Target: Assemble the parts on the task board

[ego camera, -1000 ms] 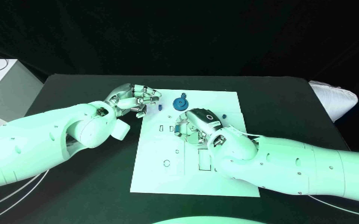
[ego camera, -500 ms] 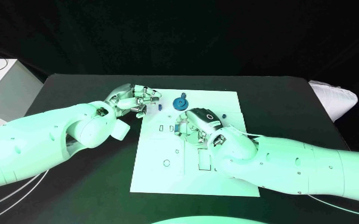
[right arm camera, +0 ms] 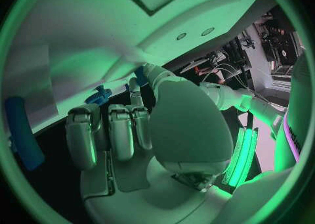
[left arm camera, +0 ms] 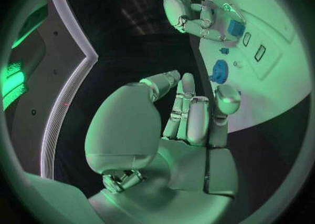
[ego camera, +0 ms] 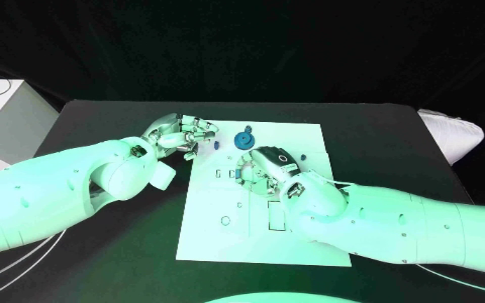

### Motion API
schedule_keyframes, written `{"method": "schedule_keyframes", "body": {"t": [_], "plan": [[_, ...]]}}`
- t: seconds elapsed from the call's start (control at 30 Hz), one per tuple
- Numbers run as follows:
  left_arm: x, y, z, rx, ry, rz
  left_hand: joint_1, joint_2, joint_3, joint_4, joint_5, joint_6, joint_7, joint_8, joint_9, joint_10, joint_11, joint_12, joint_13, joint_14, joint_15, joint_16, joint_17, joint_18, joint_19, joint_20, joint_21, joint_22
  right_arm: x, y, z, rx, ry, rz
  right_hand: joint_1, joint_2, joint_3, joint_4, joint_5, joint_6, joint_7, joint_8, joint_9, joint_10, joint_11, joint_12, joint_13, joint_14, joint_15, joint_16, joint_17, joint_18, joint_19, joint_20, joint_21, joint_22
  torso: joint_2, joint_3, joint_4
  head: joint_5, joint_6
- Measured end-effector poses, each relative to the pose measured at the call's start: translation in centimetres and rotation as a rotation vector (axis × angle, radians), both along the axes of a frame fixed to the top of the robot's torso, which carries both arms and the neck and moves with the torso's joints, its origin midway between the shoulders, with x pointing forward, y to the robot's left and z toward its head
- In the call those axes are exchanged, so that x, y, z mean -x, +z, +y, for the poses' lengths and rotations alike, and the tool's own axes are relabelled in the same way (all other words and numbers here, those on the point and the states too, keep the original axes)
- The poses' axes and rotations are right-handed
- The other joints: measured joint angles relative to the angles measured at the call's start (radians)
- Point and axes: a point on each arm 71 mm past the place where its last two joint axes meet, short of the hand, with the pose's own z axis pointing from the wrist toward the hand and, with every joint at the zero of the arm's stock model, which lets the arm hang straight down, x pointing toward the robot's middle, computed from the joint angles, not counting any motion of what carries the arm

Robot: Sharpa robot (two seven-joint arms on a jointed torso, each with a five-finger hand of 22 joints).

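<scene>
Little has moved since the earlier frames: both hands stay where they were. Fingers of the left hand are curled together at the far left corner of the flat white task board; whether they pinch anything I cannot tell. Fingers of the right hand curl down onto the board's middle, touching a small blue block. Just beyond it stands a round blue knobbed disc, near the board's far edge.
</scene>
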Motion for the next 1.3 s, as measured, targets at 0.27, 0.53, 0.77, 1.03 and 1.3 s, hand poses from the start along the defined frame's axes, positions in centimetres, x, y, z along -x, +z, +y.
{"method": "schedule_keyframes", "body": {"t": [0.27, 0.53, 0.77, 1.03, 1.3], "plan": [[0.01, -0.02, -0.01, -0.001, -0.001, 0.001, 0.0, 0.0, 0.0, 0.0, 0.0, 0.0, 0.0, 0.0, 0.0, 0.0, 0.0, 0.0, 0.0, 0.0, 0.0, 0.0, 0.0, 0.0, 0.0, 0.0, 0.0, 0.001, -0.06, -0.05, -0.03, 0.004, -0.002, 0.001, 0.0, 0.0, 0.0, 0.0, 0.0, 0.0, 0.0, 0.0, 0.002, -0.001, -0.001, 0.002, 0.0, 0.0, 0.0, 0.0, 0.0, 0.0, 0.0, 0.0, 0.0, 0.0, 0.0, 0.0003, -0.0006, 0.001, 0.001], [0.01, -0.03, -0.02, -0.001, -0.003, 0.002, 0.0, 0.0, 0.0, 0.0, 0.0, 0.0, 0.0, 0.0, 0.0, 0.0, 0.0, 0.0, 0.0, 0.0, 0.0, 0.0, 0.0, 0.0, 0.0, 0.0, 0.0, 0.001, -0.1, -0.04, -0.03, 0.006, -0.003, 0.001, -0.003, -0.003, 0.0, 0.0, 0.0, 0.0, 0.0, 0.005, 0.002, -0.001, -0.001, 0.002, 0.0, 0.0, 0.0, 0.0, 0.0, 0.0, 0.0, -0.007, 0.0, 0.0, 0.0, 0.0006, -0.0006, 0.0, 0.0], [0.02, -0.05, -0.02, -0.002, -0.004, 0.004, 0.0, 0.0, 0.0, 0.0, 0.0, 0.0, 0.0, 0.0, 0.0, 0.0, 0.0, 0.0, 0.0, 0.0, 0.0, 0.0, 0.0, 0.0, 0.0, 0.0, 0.0, 0.001, -0.13, -0.05, -0.06, 0.007, -0.005, 0.001, -0.026, -0.026, -0.009, 0.009, -0.003, -0.008, 0.008, 0.014, 0.006, 0.0, -0.001, -0.01, 0.0, 0.0, 0.0, 0.0, 0.0, 0.0, 0.0, -0.007, 0.0, 0.0, 0.0, 0.0005, -0.0006, -0.001, 0.0], [0.03, -0.09, -0.03, -0.003, -0.008, 0.008, 0.0, 0.0, 0.0, 0.0, 0.0, -0.007, 0.0, 0.005, 0.002, -0.004, 0.004, 0.006, 0.0, 0.0, 0.0, 0.004, 0.0, 0.0, 0.0, 0.0, 0.005, 0.001, -0.14, -0.1, -0.1, 0.008, -0.008, 0.002, -0.039, -0.039, -0.02, 0.02, -0.008, -0.035, 0.016, 0.003, 0.0, -0.001, -0.001, -0.031, 0.001, 0.0, 0.0, 0.0, 0.0, 0.0, 0.0, -0.007, 0.0, 0.0, 0.0, 0.0007, -0.0006, 0.0, -0.001], [0.05, -0.13, -0.04, -0.004, -0.01, 0.011, 0.0, 0.0, 0.0, 0.0, 0.0, -0.007, 0.0, 0.005, 0.001, -0.004, 0.004, 0.006, 0.0, 0.0, 0.0, 0.004, 0.0, 0.0, 0.0, 0.0, 0.005, 0.002, -0.18, -0.11, -0.13, 0.008, -0.01, 0.002, -0.044, -0.044, -0.04, 0.028, -0.014, -0.054, 0.025, 0.001, -0.001, 0.0, 0.006, -0.055, 0.001, 0.0, 0.0, 0.0, 0.0, 0.0, 0.0, -0.007, -0.005, 0.0, 0.0, 0.0005, -0.0005, 0.0, -0.001]]}}
